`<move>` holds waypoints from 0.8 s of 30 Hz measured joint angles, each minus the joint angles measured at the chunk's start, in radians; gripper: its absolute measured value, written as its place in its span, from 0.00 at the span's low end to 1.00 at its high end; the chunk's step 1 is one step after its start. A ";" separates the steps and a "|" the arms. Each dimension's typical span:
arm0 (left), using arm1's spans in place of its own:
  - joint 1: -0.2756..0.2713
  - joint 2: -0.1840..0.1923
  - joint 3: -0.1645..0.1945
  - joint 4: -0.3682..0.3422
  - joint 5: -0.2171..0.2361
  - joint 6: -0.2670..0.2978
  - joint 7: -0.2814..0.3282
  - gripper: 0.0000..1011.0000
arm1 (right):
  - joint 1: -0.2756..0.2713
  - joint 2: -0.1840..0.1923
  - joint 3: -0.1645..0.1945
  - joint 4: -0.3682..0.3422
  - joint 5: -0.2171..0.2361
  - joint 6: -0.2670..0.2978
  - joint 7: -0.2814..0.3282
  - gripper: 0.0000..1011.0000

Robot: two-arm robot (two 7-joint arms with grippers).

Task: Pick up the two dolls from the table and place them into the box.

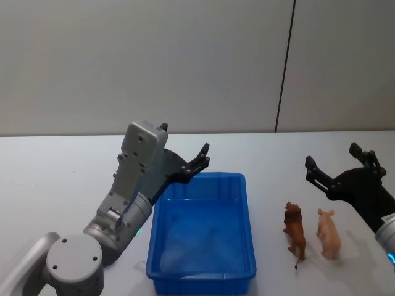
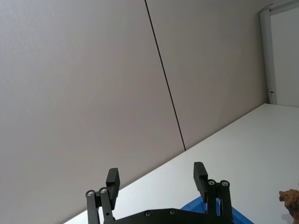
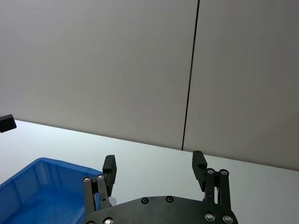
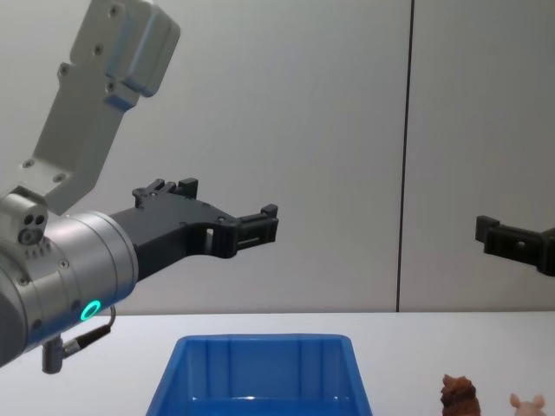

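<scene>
Right end effector point(image 1: 333, 157) hangs open above the worktop point(image 1: 55, 179), nearest the dolls. The pink doll point(image 1: 328, 232) stands below it, closer to me, and the brown doll point(image 1: 295, 231) stands between that and the box point(image 1: 200, 273), both lengthwise away from me. Left end effector point(image 1: 200, 159), open too, hovers by the box's far rim.

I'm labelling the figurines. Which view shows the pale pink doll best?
The head view: the pink doll stands whole on the table, right of the brown doll. The chest view shows the top of its head and ears at the lower edge.
</scene>
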State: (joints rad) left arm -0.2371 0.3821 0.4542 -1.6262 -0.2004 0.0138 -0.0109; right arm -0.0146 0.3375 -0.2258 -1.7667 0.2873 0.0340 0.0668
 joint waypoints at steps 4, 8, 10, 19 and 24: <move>0.000 0.000 0.000 0.000 0.000 0.000 0.000 0.99 | 0.000 0.000 0.000 0.000 0.000 0.000 0.000 0.99; 0.000 0.000 0.000 0.000 0.000 0.000 0.000 0.99 | 0.000 0.000 0.000 0.000 0.000 0.000 0.000 0.99; 0.000 0.000 0.000 0.000 0.000 0.000 0.000 0.99 | 0.000 0.000 0.000 0.000 0.000 0.000 0.000 0.99; 0.000 0.000 0.000 0.000 0.000 0.000 0.000 0.99 | 0.000 0.000 0.000 0.000 0.000 0.000 0.000 0.99; 0.000 0.000 0.000 0.000 0.000 0.000 0.000 0.99 | 0.000 0.000 0.000 0.000 0.000 0.000 0.000 0.99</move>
State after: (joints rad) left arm -0.2371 0.3821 0.4542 -1.6262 -0.2005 0.0138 -0.0109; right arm -0.0146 0.3375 -0.2258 -1.7667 0.2873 0.0340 0.0668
